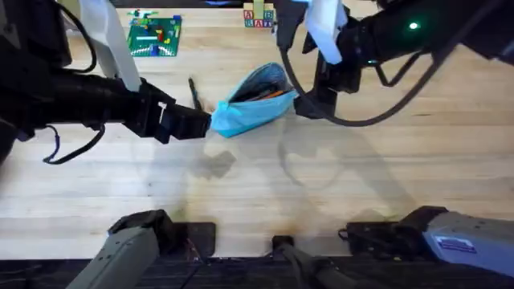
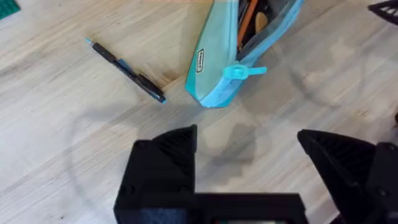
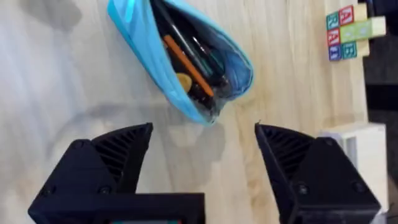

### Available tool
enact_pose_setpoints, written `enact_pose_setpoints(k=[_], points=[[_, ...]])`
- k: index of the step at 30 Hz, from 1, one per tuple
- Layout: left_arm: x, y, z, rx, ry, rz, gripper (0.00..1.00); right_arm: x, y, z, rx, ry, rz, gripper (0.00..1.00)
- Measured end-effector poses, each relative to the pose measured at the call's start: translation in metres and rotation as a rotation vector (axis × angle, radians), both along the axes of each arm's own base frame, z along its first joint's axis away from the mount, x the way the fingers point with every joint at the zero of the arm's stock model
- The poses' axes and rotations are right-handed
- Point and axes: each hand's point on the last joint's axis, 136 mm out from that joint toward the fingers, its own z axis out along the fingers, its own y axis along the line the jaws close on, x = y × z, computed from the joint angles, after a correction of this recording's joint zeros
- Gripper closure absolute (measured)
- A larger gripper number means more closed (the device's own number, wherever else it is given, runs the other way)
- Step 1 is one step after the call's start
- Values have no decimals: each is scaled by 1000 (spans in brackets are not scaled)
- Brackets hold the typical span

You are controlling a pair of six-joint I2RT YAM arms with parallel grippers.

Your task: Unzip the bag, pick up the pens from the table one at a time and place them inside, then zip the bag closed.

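The light blue pouch [image 1: 253, 102] lies unzipped on the table [image 1: 257, 185], the orange pen [image 3: 186, 65] inside, the dark pen [image 2: 126, 69] just beside it. Both the left gripper [image 2: 249, 155] and right gripper [image 3: 202, 155] hang spread and empty. A grab at the thin pen may skid it away, or nudge the soft pouch shut.

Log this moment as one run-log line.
bag: unzipped | orange pen: inside bag | dark pen: on table | left end effector: open | right end effector: open
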Motion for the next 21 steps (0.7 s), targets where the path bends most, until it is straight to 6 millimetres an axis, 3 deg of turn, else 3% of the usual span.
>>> enact_pose_setpoints(k=[7, 21], points=[[0, 0, 0, 0, 0, 0, 5, -28, -16, 18, 49, 71, -121, 6], [-11, -2, -4, -11, 56, 0, 5, -80, -44, 35, 141, 248, -387, 5]])
